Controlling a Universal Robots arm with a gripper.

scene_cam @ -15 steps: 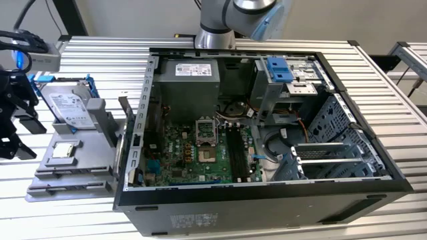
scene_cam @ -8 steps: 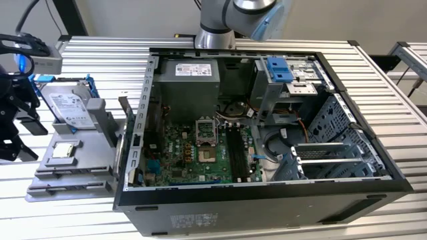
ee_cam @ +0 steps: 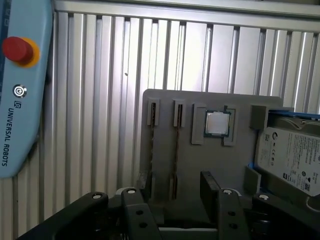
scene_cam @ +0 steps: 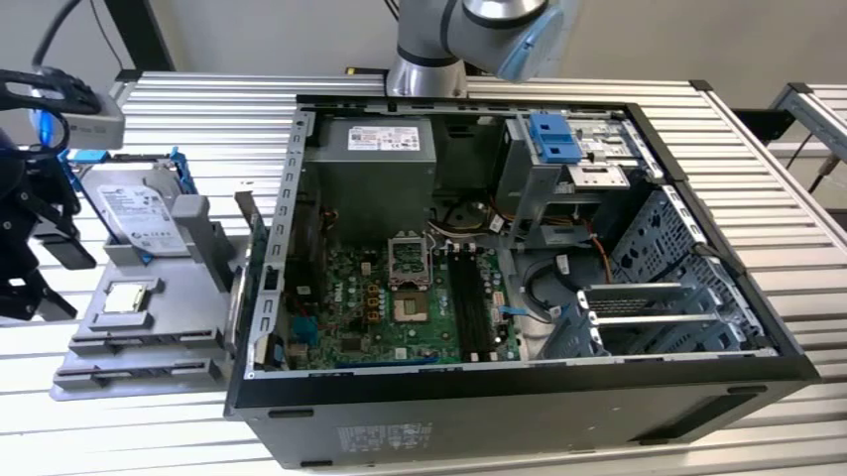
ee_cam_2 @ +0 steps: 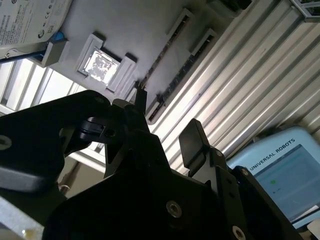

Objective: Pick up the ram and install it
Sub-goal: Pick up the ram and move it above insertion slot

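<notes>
The ram stick stands on edge in a slot of the grey parts tray, a thin dark strip between two end holders. The second wrist view shows the ram running diagonally across the tray. My black gripper hovers above that end of the tray, open, one finger on each side of the stick's line and nothing between them. In the exterior view the gripper is at the far left, over the tray. The open computer case shows its motherboard's memory slots.
A processor chip and a hard drive share the tray. A teach pendant with a red button lies on the ribbed metal table. The case's tall wall stands between tray and motherboard.
</notes>
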